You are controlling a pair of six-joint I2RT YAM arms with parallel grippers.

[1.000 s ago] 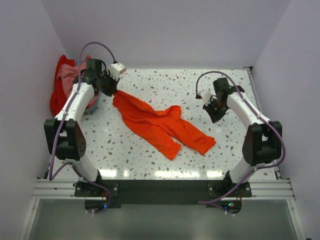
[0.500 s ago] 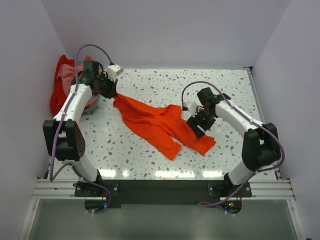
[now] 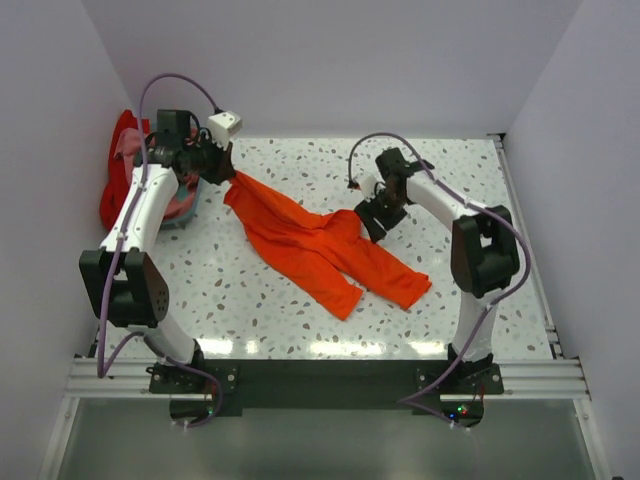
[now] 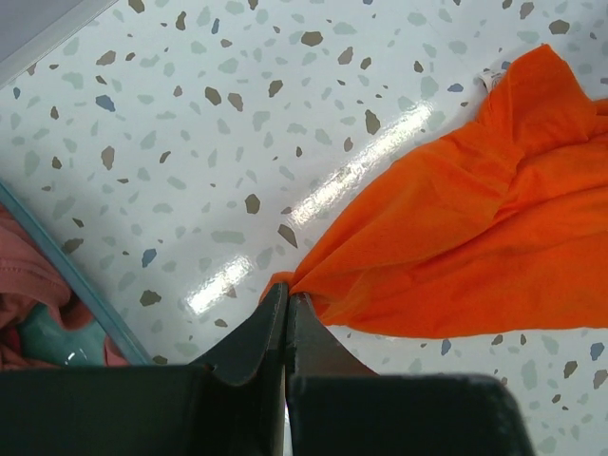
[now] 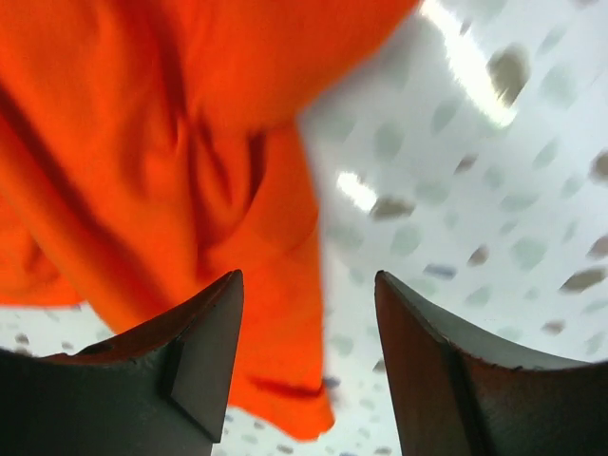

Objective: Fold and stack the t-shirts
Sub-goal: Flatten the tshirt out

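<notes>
Jaws of the right gripper (image 5: 306, 285) are held apart with nothing between them, and the tool is poised low over the far edge of the orange t-shirt (image 3: 320, 248). In the right wrist view, cloth is seen under one finger and in part of the gap, while bare speckled table (image 5: 494, 190) is seen under the other, so the cloth's edge is judged to run just inside the gap. From above, this gripper is placed at the bunched fold near the garment's middle, and the bulk of the cloth is spread from it toward the left and the near side. The garment's long axis is laid diagonally, from a far-left corner to a near-right end. That far-left corner is pinched by the left gripper (image 4: 285, 299), which is clenched on the cloth. The right arm is therefore judged the nearer one for the free middle and near-right portion. The pink t-shirt (image 3: 128, 147) and red t-shirt (image 3: 113, 200) are heaped at the table's far-left edge, well apart from the right gripper.
</notes>
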